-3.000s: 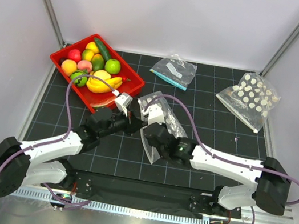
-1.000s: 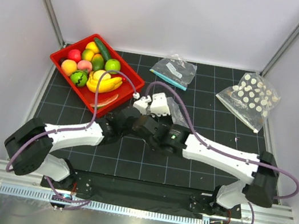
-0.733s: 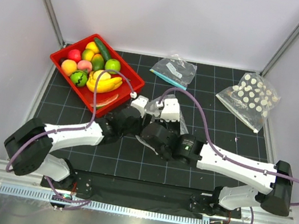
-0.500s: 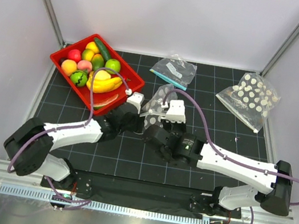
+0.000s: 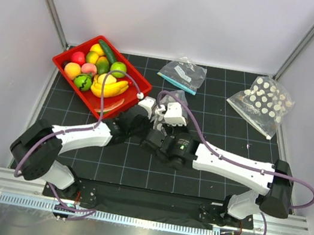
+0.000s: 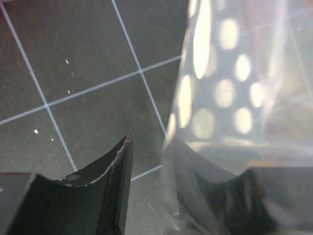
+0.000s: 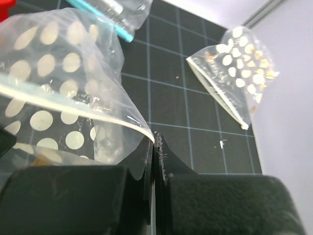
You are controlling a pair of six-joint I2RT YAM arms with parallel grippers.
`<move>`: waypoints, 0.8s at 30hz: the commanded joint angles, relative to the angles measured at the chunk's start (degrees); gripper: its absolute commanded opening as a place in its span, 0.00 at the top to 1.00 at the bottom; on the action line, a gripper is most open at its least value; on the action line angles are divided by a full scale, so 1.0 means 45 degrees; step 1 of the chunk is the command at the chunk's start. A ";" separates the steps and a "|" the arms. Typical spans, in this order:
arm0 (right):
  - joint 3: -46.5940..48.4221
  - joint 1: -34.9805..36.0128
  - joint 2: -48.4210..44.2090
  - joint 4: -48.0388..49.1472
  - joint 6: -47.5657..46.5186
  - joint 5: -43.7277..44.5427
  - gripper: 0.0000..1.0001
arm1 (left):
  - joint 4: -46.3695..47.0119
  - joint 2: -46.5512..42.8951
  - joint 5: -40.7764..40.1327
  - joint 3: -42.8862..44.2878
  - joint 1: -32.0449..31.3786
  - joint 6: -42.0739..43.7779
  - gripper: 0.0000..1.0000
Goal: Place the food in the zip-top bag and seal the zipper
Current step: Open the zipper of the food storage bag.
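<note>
The food lies piled in a red tray at the back left: bananas, green and red fruits. The zip-top bag, clear with white dots, hangs above the mat's middle between both grippers. My right gripper is shut on the end of the zipper, and the bag billows to its left. My left gripper is open. Its left finger stands apart from the film, while the bag drapes over the other finger. In the top view the left gripper and right gripper nearly meet.
A clear undotted bag with a teal strip lies at the back centre. Another dotted bag holding something lies at the back right, also visible in the right wrist view. White walls enclose the black grid mat.
The left gripper's jaws have opened beside the bag's edge. The right wrist shifted slightly toward the back, keeping the bag bunched between the grippers. The right gripper has closed on the rim.
</note>
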 commanded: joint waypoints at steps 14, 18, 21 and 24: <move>-0.1730 -0.1152 -0.0395 0.6095 -0.4097 -0.5277 0.87 | 0.1409 -0.1068 0.1899 -0.0864 0.0141 0.0499 0.79; -0.1965 -0.1426 -0.0708 0.6292 -0.4097 -0.5748 0.81 | 0.1409 -0.0989 0.1978 -0.0805 0.0121 0.0479 0.99; -0.1965 -0.1486 -0.0806 0.6117 -0.3980 -0.5827 0.73 | 0.1429 -0.1028 0.1900 -0.0844 0.0141 0.0460 1.00; -0.1868 -0.1486 -0.0787 0.5727 -0.3844 -0.5710 0.63 | 0.1487 -0.1106 0.1861 -0.0902 0.0141 0.0421 1.00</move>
